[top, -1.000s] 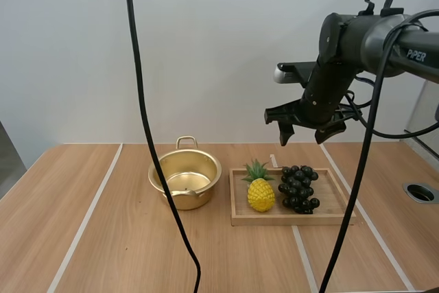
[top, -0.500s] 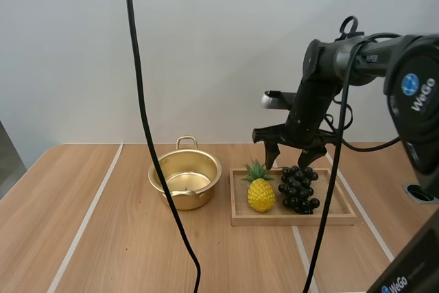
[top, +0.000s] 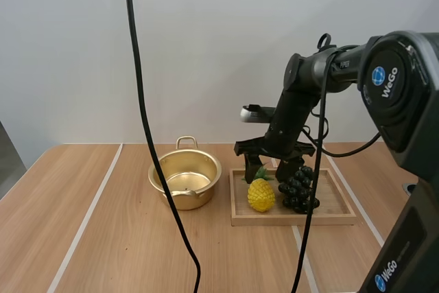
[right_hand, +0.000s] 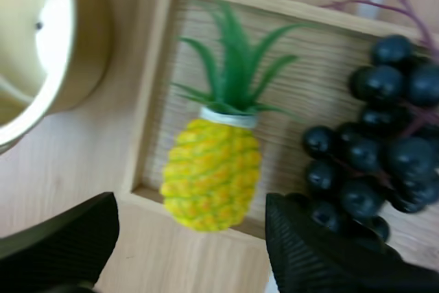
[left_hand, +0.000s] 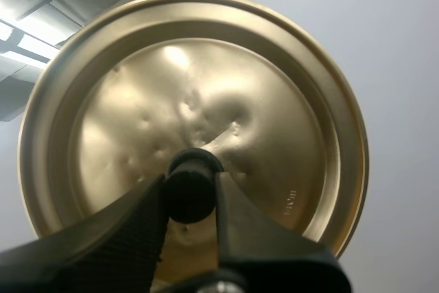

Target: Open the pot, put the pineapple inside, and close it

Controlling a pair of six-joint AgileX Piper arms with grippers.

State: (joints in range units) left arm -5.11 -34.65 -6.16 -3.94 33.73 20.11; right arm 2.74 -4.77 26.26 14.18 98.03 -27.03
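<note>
Right end effector (top: 267, 171) spread wide over the pineapple (top: 260, 195), half-hiding its leaves; left end effector (left_hand: 192, 193) pinches the knob (left_hand: 194, 182) of the lid (left_hand: 206, 94), lower rim hidden. Right arm (top: 394, 94) reads "WeGo".

Grapes (top: 298, 188) crowd the pineapple (top: 260, 195) on one flank; toward the pot (top: 191, 200) only the low rim of the tray (top: 336, 218) intervenes. The pot's mouth lies open.

Light wooden table (top: 103, 238), grain running near to far, crossed by pale strips (top: 86, 221) from its near edge toward its far edge. Directly behind the table, plain off-white wall (top: 206, 46), bare, evenly lit. Just off the table's left edge, dark grey sliver (top: 5, 162), too little to identify. Soft shadows on the tabletop.
</note>
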